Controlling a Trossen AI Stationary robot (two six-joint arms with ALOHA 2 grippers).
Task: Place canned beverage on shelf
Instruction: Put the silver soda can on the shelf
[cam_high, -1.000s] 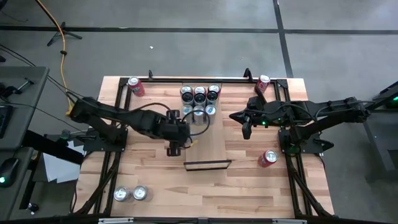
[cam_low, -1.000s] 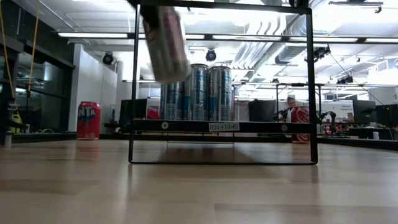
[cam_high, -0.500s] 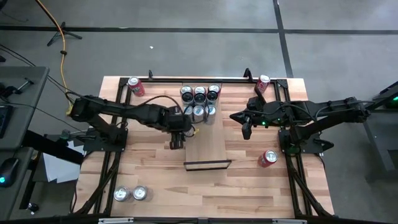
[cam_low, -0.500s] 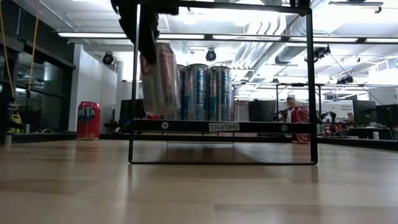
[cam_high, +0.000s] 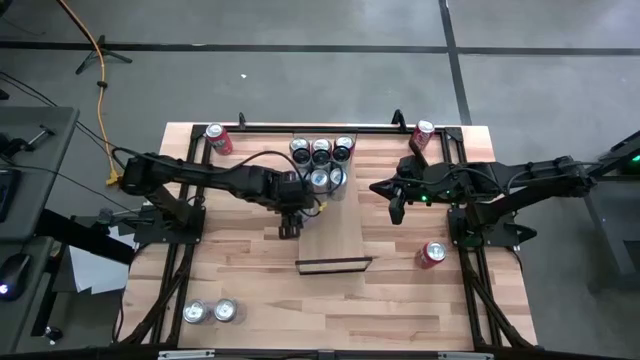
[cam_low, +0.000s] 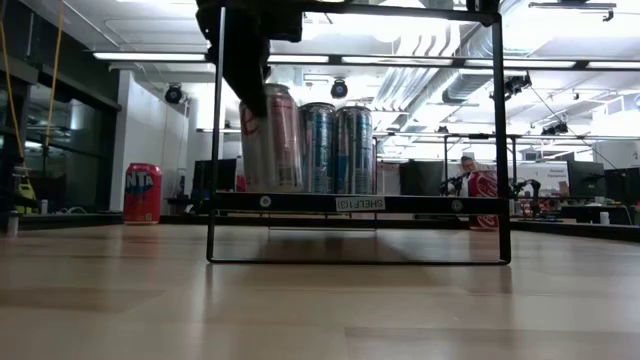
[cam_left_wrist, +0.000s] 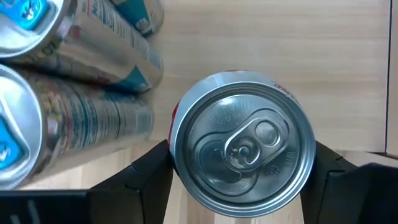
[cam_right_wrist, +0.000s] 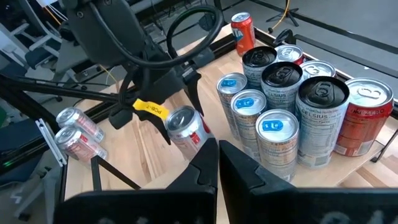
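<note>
Left gripper (cam_high: 290, 222) holds the can (cam_left_wrist: 242, 144) upright, its fingers (cam_left_wrist: 146, 177) clamped on opposite sides of the can wall just below the top rim. The can stands on the shelf (cam_high: 340, 235), just in front of the cluster of cans (cam_high: 322, 160) at the shelf's far end, in line with the cluster's left-arm column. In the low view its base appears to be at board level; you cannot confirm full contact from these views.

Right gripper (cam_high: 396, 208) waits off the shelf on the right-arm side, fingers clenched on nothing.

Handling notes for the can:
- Judge it as a thin-walled metal cylinder. If full, it is moderately heavy and stiff; if empty, it is light and dents under squeeze. The pull tab looks unopened, so treat it as full.
- The wall is smooth and slippery. Grip across the full width, on the upper wall below the rim, as now. Do not grip the lid or the tab.
- It is tall on a narrow base, so it tips easily. Keep it vertical.

Judgement: placement is nearly complete. Release only once the base sits flat. Open the fingers evenly and withdraw straight up, since a sideways exit may knock the nearby cluster.
</note>
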